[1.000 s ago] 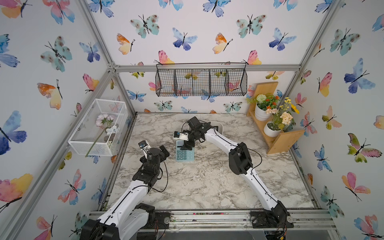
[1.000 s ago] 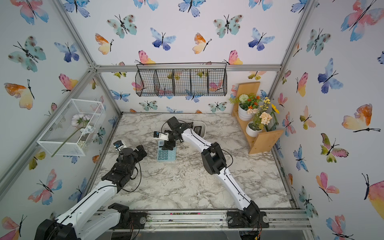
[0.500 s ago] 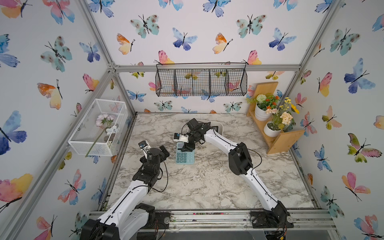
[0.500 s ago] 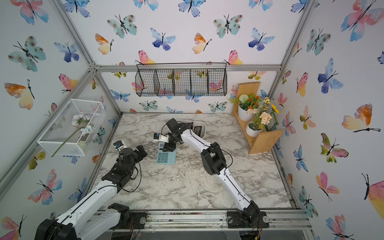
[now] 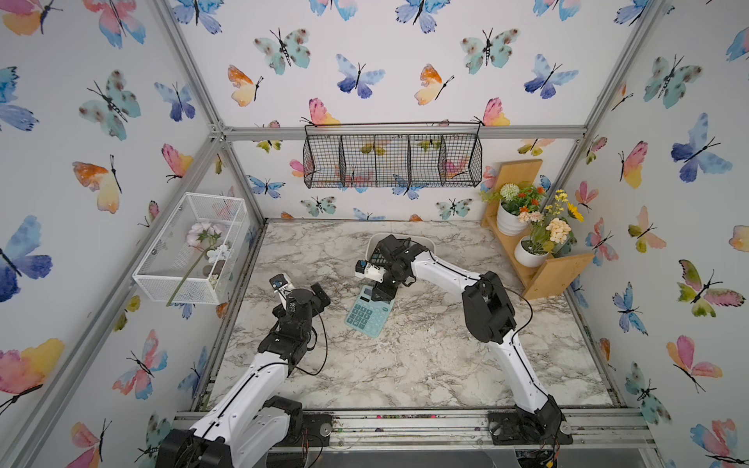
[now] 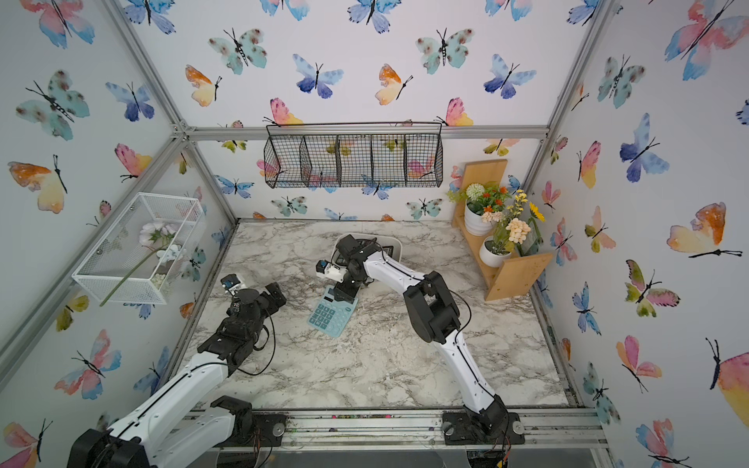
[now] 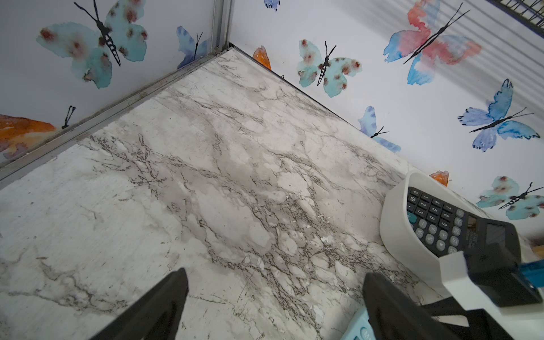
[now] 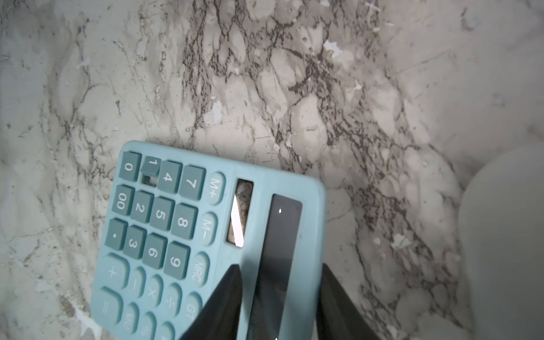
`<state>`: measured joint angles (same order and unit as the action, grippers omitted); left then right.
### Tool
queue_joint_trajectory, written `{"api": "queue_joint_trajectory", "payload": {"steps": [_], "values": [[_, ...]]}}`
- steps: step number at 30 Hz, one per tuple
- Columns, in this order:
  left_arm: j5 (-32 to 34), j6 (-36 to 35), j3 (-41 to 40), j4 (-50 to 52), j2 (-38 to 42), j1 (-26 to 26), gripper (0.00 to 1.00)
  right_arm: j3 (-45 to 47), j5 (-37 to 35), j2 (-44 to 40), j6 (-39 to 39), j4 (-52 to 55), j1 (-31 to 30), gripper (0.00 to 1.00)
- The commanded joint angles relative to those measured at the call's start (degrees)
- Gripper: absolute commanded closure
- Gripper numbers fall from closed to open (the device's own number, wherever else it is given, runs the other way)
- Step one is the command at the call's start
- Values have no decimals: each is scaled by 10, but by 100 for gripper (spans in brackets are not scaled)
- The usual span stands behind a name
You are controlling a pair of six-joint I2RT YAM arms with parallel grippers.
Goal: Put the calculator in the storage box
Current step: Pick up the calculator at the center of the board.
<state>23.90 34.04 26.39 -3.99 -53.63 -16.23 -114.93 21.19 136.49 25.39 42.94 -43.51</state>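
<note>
In both top views the storage box (image 5: 425, 242) is largely hidden behind the right arm, and only its far rim and parts of its two ends are seen. It is set toward one o'clock from the teal calculator (image 5: 367, 314), which is laid flat near the middle of the marble table (image 5: 405, 364), outside the box. In the left wrist view a black calculator (image 7: 441, 223) is seen inside the box, its display end covered by the right arm. The right gripper (image 8: 279, 266) is placed astride the teal calculator's display end, but whether it is clamped cannot be told, and the lowest keys are cut off. The left gripper (image 7: 275, 272) is spread wide over bare marble, with nothing held. The walls are papered with butterflies. A black wire basket (image 5: 391, 162) is hung at twelve o'clock, a white mesh box (image 5: 194, 247) at nine, and a wooden shelf (image 5: 543, 275) of potted flowers is stood at two.
</note>
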Motion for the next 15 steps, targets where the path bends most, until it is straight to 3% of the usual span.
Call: {"api": "queue_joint_trajectory", "payload": {"steps": [1, 15], "values": [[6, -5, -5, -2, 8, -1, 1, 72, -10, -13, -54, 36, -4, 60], [10, -8, -1, 1, 3, -2, 1, 319, 74, -168, -277, -181, -4, 62]]}}
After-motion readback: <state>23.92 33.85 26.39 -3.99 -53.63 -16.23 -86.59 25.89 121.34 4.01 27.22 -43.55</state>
